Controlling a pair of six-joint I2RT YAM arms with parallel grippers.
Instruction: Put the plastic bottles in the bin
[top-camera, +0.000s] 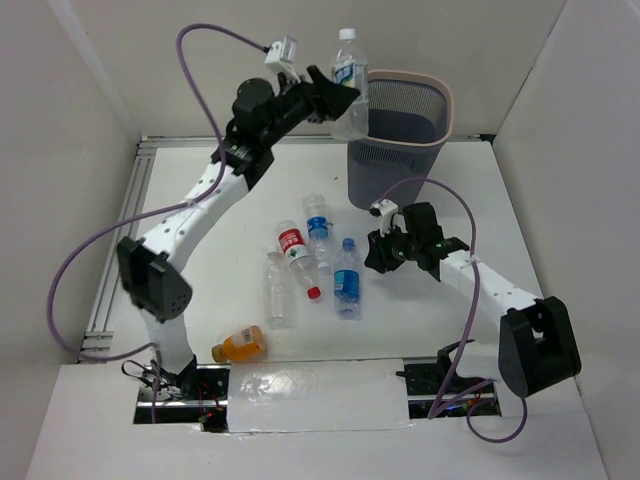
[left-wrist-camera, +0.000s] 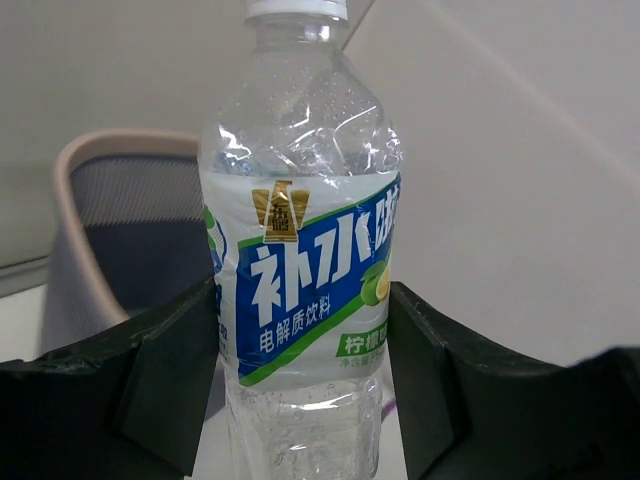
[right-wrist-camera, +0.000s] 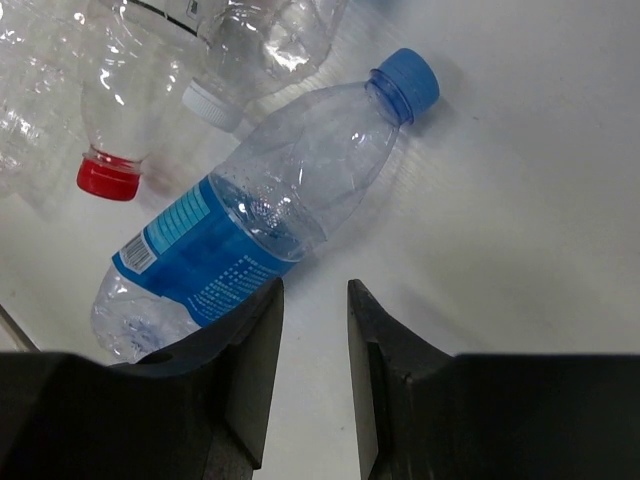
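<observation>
At the bin's (top-camera: 440, 100) left rim, the left gripper (top-camera: 338, 98) holds the white-cap bottle (top-camera: 348, 80) aloft. It is upright, cap up, and pinched across its blue label. The left wrist view confirms both pads pressed on the label of the white-cap bottle (left-wrist-camera: 305, 280). The bin (left-wrist-camera: 75, 200) shows behind it and to one side. From above the bottle overlaps the rim, but whether it is fully over the opening cannot be told. Judgement: the opening lies to the bottle's right, so a short carry that way should come before release. Otherwise the base may strike the rim.

Right gripper (top-camera: 388, 250) is low over the table (top-camera: 200, 200). Its jaws stand narrowly apart over bare surface and pinch nothing. In the right wrist view the blue-cap bottle (right-wrist-camera: 260, 210) lies on its side just left of the right gripper (right-wrist-camera: 315, 340). Its long axis is slanted, with the cap pointing away and to the right. The left fingertip (right-wrist-camera: 245, 370) is beside the bottle's label, and the jaws are beside the bottle, not around it. Judgement: the jaws must widen and shift left to straddle it across the axis.

Other bottles lie close on the far-left side, among them the red-cap bottle (right-wrist-camera: 108, 178), and may be nudged. The orange bottle (top-camera: 240, 346) lies well apart, nearer the left arm's base.
</observation>
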